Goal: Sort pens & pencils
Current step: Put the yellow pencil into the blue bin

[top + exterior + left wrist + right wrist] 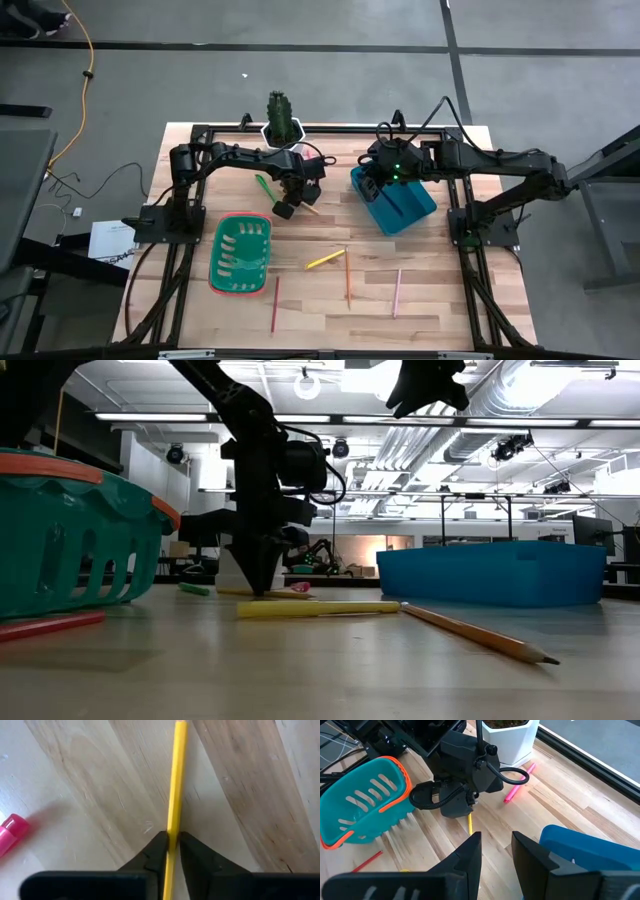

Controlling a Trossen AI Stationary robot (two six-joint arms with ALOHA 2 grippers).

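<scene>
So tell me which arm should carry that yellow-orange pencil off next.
Left. The left gripper is already closed around the yellow-orange pencil down on the table. The right gripper hangs open above the blue bin, holding nothing.

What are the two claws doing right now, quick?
Left gripper: down at the table, shut on a thin yellow-orange pencil.
Right gripper: open, holding nothing, above the blue bin.

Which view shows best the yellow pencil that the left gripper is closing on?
The left wrist view: the yellow pencil runs lengthwise between the left gripper fingers, flat on the wooden table. The right wrist view shows only a short end below that gripper. The low view shows little; in the high view the arm covers most of it.
</scene>
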